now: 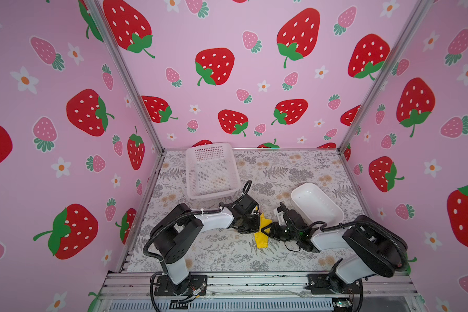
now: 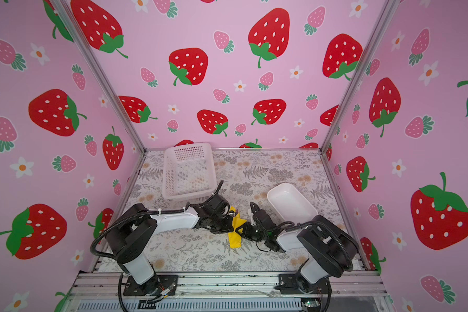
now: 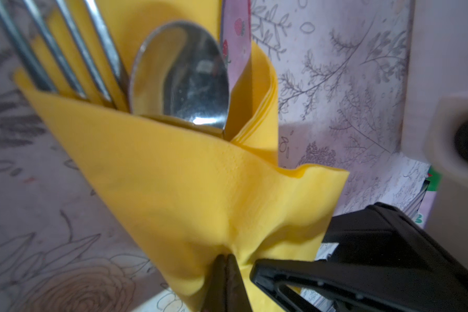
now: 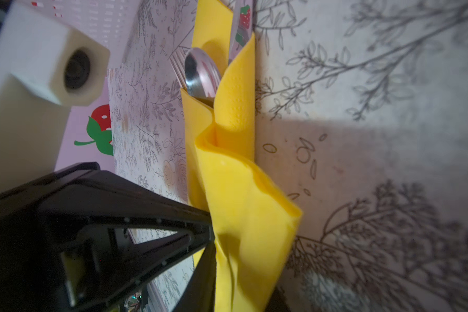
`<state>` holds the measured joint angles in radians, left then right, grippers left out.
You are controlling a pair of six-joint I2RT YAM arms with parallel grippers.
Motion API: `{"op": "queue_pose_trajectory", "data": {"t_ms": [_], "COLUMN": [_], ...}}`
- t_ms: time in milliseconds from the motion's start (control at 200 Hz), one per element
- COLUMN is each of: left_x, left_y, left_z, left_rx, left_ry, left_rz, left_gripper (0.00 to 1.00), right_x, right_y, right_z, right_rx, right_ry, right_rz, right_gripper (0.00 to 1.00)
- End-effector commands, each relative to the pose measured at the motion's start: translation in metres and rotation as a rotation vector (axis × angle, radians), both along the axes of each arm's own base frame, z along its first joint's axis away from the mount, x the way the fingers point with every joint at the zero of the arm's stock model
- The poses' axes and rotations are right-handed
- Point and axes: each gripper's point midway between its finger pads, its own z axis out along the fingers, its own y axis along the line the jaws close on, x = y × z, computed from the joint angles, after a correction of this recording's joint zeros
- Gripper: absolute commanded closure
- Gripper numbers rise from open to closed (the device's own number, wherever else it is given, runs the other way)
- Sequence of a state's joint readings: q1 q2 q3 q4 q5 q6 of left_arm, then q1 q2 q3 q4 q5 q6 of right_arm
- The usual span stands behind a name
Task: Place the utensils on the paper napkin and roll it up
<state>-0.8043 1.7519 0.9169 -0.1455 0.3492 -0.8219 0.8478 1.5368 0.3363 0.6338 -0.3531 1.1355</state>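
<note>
Paper napkin [image 1: 262, 239]: yellow, folded round the utensils. It lies on the bench [image 1: 227, 256] near the front middle, between the two pincers. The mesh basket [image 1: 208, 151] is at its 11 o'clock and the white tray [image 1: 316, 205] at its 2 o'clock.
Utensils: fork [image 3: 65, 54], spoon [image 3: 181, 73] and knife [image 3: 235, 40] lie side by side. Their heads poke out of the wide open end of the fold; the handles are hidden in the paper.
Left pincer [image 3: 223, 272]: comes in from 9 o'clock. Tips together, clamped on a puckered bit of napkin at the narrow end.
Right pincer [image 4: 238, 297]: comes in from 3 o'clock. Dark fingers sit either side of that narrow end; gripping or slack, cannot tell.
Why held so: my reading is that pinching the narrow end stops the wrap springing open and traps the handles. With both arms meeting there, one can hold while the other shifts.
Wrist views give: the three utensil heads, the layered fold, the crease at the pinch.
Top views give: only yellow scraps between the arms, cutlery too small to sort. They do show where the basket and tray lie.
Stage, judged: late. It is a loose cone, not a tight roll.
</note>
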Motion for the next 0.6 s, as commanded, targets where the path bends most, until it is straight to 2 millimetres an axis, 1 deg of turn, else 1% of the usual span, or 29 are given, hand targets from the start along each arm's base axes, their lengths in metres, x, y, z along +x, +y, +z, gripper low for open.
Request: {"op": "queue_pose_trajectory", "data": {"t_ms": [0, 125, 250, 320, 375, 460, 525, 595], "left_x": [-0.008, -0.008, -0.007, -0.006, -0.006, -0.005, -0.003, 0.0], "left_y": [0.006, 0.005, 0.005, 0.004, 0.004, 0.004, 0.005, 0.007], "left_z": [-0.015, -0.014, -0.012, -0.01, -0.008, -0.003, 0.005, 0.017], "left_rx": [0.042, 0.042, 0.038, 0.037, 0.034, 0.028, 0.02, 0.01], "left_ry": [0.034, 0.033, 0.025, 0.023, 0.02, 0.01, -0.009, -0.042], "left_rz": [0.007, 0.007, 0.007, 0.01, 0.01, 0.014, 0.021, 0.027], "left_gripper": [0.99, 0.99, 0.99, 0.99, 0.99, 0.99, 0.99, 0.98], "right_x": [-0.003, -0.005, -0.006, -0.006, -0.006, -0.005, -0.004, -0.002], "right_y": [-0.002, 0.001, 0.004, 0.001, -0.003, -0.007, -0.007, -0.005], "right_z": [-0.009, -0.013, -0.02, -0.025, -0.028, -0.029, -0.027, -0.023], "right_rx": [-0.025, -0.032, -0.055, -0.07, -0.082, -0.091, -0.085, -0.075], "right_ry": [0.027, 0.033, 0.036, 0.042, 0.044, 0.041, 0.033, 0.025], "right_rz": [0.009, 0.029, 0.041, 0.029, 0.013, -0.007, -0.007, -0.003], "right_gripper": [0.7, 0.67, 0.69, 0.75, 0.81, 0.88, 0.92, 0.93]}}
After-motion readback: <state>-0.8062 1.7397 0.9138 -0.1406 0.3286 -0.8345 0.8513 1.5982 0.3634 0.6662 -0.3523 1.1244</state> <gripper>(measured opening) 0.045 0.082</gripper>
